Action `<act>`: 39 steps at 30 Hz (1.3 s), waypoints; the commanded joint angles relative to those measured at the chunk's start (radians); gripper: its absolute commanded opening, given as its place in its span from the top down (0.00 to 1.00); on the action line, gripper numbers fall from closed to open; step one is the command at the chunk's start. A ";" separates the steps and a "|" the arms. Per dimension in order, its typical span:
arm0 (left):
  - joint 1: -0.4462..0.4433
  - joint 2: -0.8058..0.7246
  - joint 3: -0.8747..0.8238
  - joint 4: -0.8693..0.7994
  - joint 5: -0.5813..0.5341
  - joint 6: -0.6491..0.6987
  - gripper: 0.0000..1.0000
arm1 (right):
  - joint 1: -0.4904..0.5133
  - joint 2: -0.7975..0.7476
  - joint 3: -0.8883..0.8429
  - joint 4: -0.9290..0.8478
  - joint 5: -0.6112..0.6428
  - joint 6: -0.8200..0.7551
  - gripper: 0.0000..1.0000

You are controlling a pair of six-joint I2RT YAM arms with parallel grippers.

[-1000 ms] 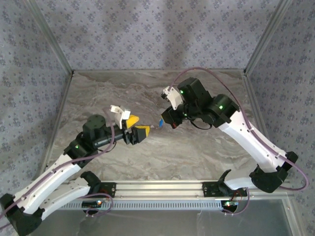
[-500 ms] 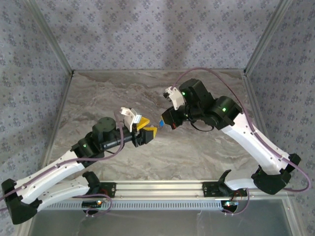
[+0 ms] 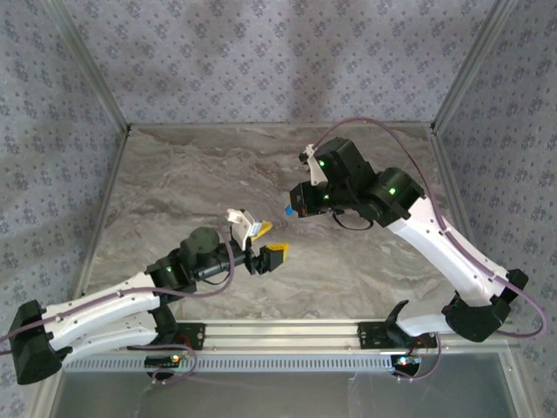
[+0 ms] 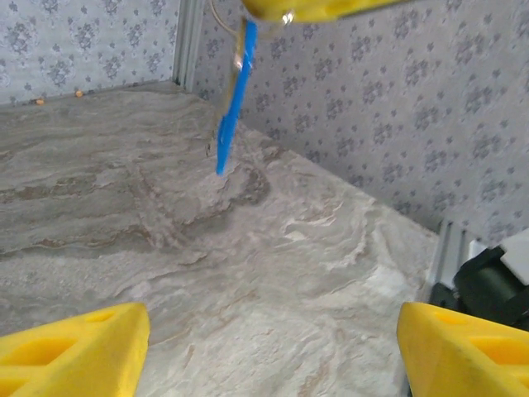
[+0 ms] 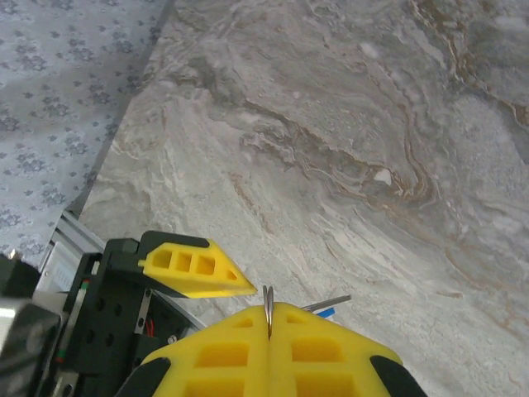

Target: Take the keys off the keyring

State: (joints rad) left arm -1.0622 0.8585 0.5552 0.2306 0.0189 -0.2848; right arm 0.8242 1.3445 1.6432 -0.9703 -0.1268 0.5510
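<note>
The marbled grey table (image 3: 365, 261) filled the floor of the enclosure, with patterned wallpaper walls (image 3: 261, 61) on the left, right and far sides and a metal rail (image 3: 278, 331) along its near edge.

The left arm (image 3: 104, 300) lay low from the near-left corner and reached toward the middle. The right arm (image 3: 444, 248) rose from the near-right corner and bent back to the left above the table's centre.

The left gripper (image 3: 268, 241) sat near the middle of the table, a little to the left. Its yellow fingers (image 4: 74, 347) were spread wide, one at each lower corner of the left wrist view, with bare table between them and nothing held.

The right gripper (image 5: 269, 318) hung just to the far-right of the left one, close to it but not touching. In the right wrist view its two yellow pads were pressed together, pinching a thin metal edge that looked like the keyring (image 5: 267, 299).

The keys (image 4: 234, 107), a small blue oblong piece with a metal one beside it, dangled below the right gripper's pads, off the table and tilted slightly. In the left wrist view they hung up ahead of the open left fingers, well apart from them. From above they showed as a tiny blue spot at the left tip of the right gripper. A short metal sliver (image 5: 327, 303) stuck out sideways beside the pads, with a speck of blue under it. How key and ring were joined was too small to tell.
</note>
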 commanded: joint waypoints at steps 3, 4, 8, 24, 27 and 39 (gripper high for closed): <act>-0.088 0.019 -0.064 0.211 -0.164 0.218 0.24 | 0.001 -0.003 -0.042 0.040 0.019 0.070 0.97; -0.101 0.026 -0.072 0.237 -0.181 0.256 0.24 | 0.003 -0.007 -0.055 0.054 0.018 0.069 0.97; -0.111 0.052 -0.071 0.270 -0.231 0.324 0.23 | 0.006 -0.013 -0.088 0.092 0.004 0.102 0.97; -0.111 0.102 -0.056 0.384 -0.238 0.371 0.22 | 0.025 -0.016 -0.098 0.139 -0.004 0.115 0.98; -0.111 0.115 -0.052 0.396 -0.252 0.377 0.21 | 0.030 -0.015 -0.098 0.143 -0.007 0.117 0.98; -0.110 0.124 -0.058 0.426 -0.321 0.354 0.21 | 0.039 -0.020 -0.100 0.153 -0.006 0.119 0.98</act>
State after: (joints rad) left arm -1.1679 0.9859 0.4816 0.5922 -0.2565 0.0704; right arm 0.8562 1.3445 1.5505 -0.8303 -0.1276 0.6483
